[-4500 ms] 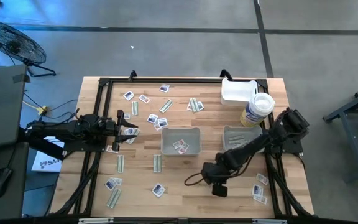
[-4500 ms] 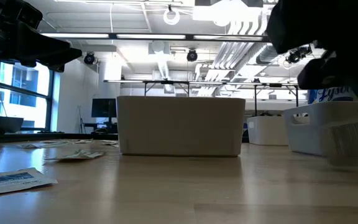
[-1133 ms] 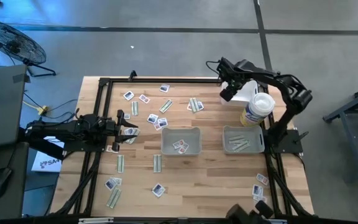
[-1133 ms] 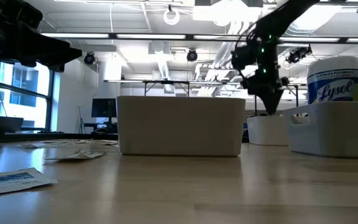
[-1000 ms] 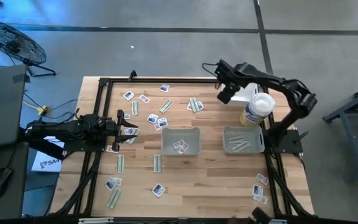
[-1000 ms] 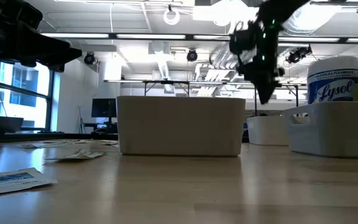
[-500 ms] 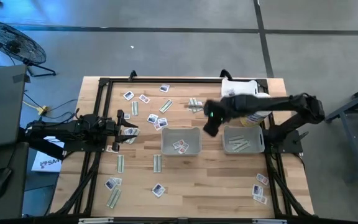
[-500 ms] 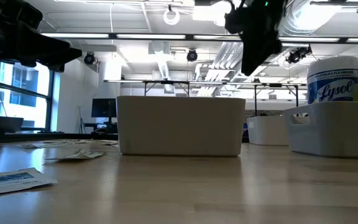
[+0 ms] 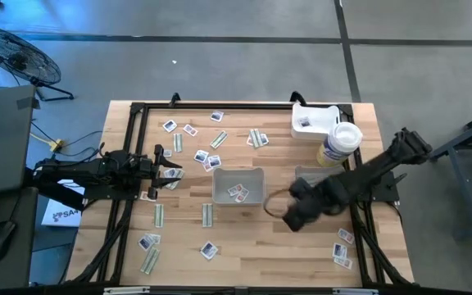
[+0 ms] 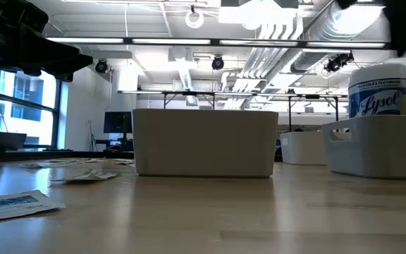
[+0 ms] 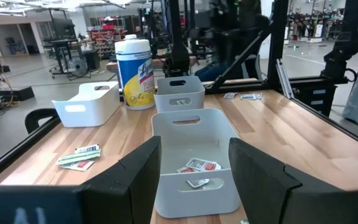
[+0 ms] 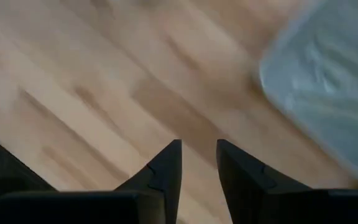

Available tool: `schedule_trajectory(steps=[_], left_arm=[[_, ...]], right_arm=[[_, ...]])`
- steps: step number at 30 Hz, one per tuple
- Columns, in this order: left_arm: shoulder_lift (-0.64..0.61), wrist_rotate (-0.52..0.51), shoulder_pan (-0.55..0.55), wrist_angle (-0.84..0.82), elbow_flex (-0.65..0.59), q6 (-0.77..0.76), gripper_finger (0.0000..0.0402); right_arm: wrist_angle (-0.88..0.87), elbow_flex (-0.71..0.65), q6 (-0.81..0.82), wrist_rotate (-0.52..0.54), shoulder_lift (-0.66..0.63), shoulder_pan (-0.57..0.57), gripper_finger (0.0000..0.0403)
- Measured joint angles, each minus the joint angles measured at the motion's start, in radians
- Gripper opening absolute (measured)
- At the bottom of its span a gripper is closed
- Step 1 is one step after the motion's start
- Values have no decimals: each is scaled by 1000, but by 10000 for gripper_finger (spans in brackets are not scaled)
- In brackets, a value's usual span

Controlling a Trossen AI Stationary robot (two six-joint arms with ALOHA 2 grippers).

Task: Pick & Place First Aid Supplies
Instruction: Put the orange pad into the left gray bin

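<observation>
Grey concrete floor surrounds your wooden table (image 9: 244,246) in the high view. First aid packets (image 9: 188,139) lie scattered toward its far-left part, more near the front-left and front-right corners, a few inside the middle grey tray (image 9: 238,186). Your left gripper (image 9: 170,166) waits by the left edge. Your right gripper (image 9: 273,205) hangs blurred just right of that tray, hiding most of the second tray.

Low view: the bottle (image 10: 380,92) reads "Lysol"; a packet (image 10: 13,202) lies near the left, print unreadable.

Left wrist: fingers (image 11: 140,177) spread wide, two packets (image 11: 198,166) in the tray.

Right wrist: fingers (image 12: 166,167) slightly apart over bare wood, gripping nothing; everything is blurred.
</observation>
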Motion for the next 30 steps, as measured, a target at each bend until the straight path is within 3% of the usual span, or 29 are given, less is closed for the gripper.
schedule_trajectory(steps=[5,9,16,23,30], left_arm=[[0,0,0,0,0,0,186],[0,0,0,0,0,0,186],[0,0,0,0,0,0,186],[0,0,0,0,0,0,186],[0,0,0,0,0,0,186]], right_arm=[[-104,-1,130,-145,51,140,94],[-111,-1,139,-221,120,199,98],[-193,-2,113,-369,252,219,128],[-215,-10,103,-430,314,223,139],[-78,-176,88,-502,302,267,136]])
